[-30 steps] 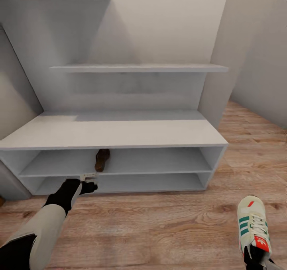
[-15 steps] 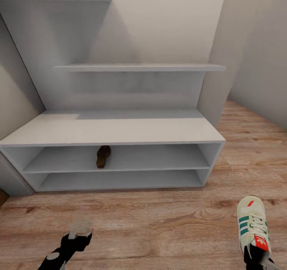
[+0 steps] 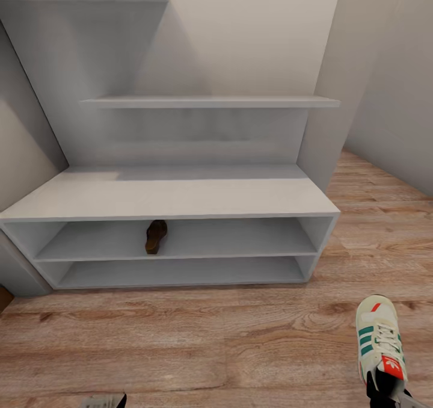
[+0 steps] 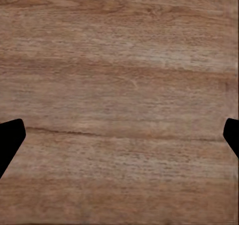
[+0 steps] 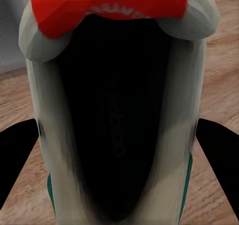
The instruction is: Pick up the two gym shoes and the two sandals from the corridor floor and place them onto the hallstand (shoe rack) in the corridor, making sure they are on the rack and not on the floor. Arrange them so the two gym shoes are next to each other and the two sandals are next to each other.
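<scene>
One dark brown sandal [image 3: 156,236] lies on the upper open shelf of the light grey hallstand [image 3: 168,198], left of its middle. A white gym shoe [image 3: 377,340] with green stripes and a red-orange tongue patch hangs over the corridor floor [image 3: 228,336] at the lower right, toe pointing toward the rack. My right gripper [image 3: 385,391] is shut on its heel; in the right wrist view its fingers [image 5: 16,158] flank the gym shoe [image 5: 119,125]. My left gripper [image 4: 119,135] is open over bare floor [image 4: 119,60], and its tip [image 3: 105,401] pokes in at the head view's lower edge.
The hallstand has a wide bench top, a lower open shelf [image 3: 180,272] and a wall shelf [image 3: 210,102] above. Grey walls close in on both sides, with a corner [image 3: 325,125] to the right of the rack. Wood flooring continues past the rack's right end [image 3: 385,215].
My left arm has pulled back from the shelf front to the head view's lower edge, leaving the sandal on the shelf. The gym shoe in my right gripper has barely moved.
</scene>
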